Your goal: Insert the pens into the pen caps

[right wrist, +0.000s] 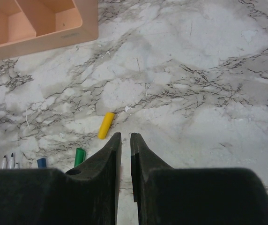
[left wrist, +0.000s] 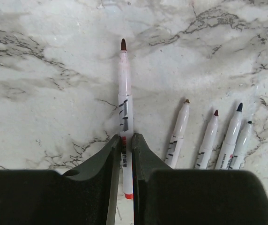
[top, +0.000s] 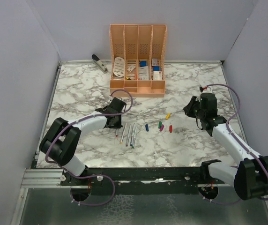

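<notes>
My left gripper [top: 116, 125] [left wrist: 126, 137] is shut on a white pen [left wrist: 124, 103] with a dark red tip, which points away from the jaws low over the marble. Several more pens [left wrist: 209, 138] lie side by side to its right and show in the top view [top: 130, 134]. The caps lie in a loose row: blue [top: 146, 127], green [top: 160, 124], magenta [top: 161, 128], red [top: 170, 128] and yellow [top: 167, 115]. My right gripper [top: 189, 111] [right wrist: 125, 135] is slightly open and empty, just right of the yellow cap [right wrist: 106, 125]. The green cap [right wrist: 79, 156] and the blue cap [right wrist: 41, 162] lie beyond.
A peach desk organizer [top: 137, 58] [right wrist: 40, 23] with stationery stands at the back centre. A grey stapler [top: 99, 63] lies at the back left. Grey walls enclose the marble table [top: 195, 150] on three sides.
</notes>
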Robot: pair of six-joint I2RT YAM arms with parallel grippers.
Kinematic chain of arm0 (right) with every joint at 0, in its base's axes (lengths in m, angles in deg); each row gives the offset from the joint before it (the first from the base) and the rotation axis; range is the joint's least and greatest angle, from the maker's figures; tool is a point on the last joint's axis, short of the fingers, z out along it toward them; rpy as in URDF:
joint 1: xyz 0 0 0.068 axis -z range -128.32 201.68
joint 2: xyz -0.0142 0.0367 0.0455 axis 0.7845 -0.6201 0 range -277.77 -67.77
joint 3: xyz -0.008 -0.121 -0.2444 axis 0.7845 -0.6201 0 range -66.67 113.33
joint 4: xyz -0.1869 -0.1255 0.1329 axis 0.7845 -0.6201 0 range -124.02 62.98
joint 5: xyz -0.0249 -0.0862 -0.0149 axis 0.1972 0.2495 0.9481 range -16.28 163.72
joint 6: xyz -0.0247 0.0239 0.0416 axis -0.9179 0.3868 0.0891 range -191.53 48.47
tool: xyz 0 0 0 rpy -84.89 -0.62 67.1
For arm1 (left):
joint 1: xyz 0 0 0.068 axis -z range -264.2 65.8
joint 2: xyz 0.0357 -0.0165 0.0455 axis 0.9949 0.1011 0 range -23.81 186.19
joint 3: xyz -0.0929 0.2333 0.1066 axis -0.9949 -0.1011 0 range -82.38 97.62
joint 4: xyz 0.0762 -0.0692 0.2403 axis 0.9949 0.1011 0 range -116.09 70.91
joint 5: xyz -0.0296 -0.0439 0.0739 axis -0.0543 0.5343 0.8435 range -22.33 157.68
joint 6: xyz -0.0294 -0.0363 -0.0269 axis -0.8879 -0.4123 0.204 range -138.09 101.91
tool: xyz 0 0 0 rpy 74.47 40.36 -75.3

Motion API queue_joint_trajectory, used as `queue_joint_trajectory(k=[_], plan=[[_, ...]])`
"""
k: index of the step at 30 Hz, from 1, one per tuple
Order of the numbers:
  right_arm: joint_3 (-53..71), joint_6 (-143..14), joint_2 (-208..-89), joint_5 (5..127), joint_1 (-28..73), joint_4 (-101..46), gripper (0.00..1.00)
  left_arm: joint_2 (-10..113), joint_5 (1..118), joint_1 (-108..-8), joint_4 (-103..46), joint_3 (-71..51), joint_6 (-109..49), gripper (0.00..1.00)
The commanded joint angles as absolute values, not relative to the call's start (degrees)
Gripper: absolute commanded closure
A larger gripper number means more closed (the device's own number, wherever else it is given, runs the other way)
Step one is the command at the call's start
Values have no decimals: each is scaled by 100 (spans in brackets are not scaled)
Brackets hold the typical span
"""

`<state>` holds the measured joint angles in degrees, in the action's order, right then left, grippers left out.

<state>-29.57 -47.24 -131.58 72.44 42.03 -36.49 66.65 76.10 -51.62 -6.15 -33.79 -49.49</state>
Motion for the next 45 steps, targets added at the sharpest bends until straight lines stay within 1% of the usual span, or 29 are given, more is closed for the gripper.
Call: queue_joint_trajectory(k=[1,5,9,15,22,28,30,34,39,45], plan=[[-2976,-4824,-13282,7307,4201,-3784,85,6457,8267,-5221,-664,-3701,-4821,100],[-2945,-4737,-13503,7403,4202,-3985,86,5929,8429,-5212,-468,-3714,-4825,100],[-2934,-4695,-13769,7325,4201,-4075,91,5377,8506,-5212,-512,-3704,-4588,100],[-3054,-4649,-13731,7256,4182,-3907,92,4692,8270,-5203,-850,-3749,-4367,100],[-3085,-4681,-13752,7191,4041,-3995,92,4422,7756,-5049,-1485,-3923,-4215,100],[-3264,-4598,-13615,7264,3708,-4172,93,4510,7223,-4716,-2111,-3915,-4088,100],[-3335,-4554,-13578,7268,3603,-4207,91,4584,7179,-4581,-2229,-3880,-4025,100],[-3380,-4469,-13556,7431,3265,-4268,76,4768,7124,-4352,-2268,-3718,-3911,100],[-3372,-4242,-13681,7725,2884,-4303,69,4779,6996,-4061,-2542,-3762,-3755,100],[-3205,-4107,-14006,8043,2464,-4301,68,4632,6746,-3894,-2934,-4041,-3618,100]])
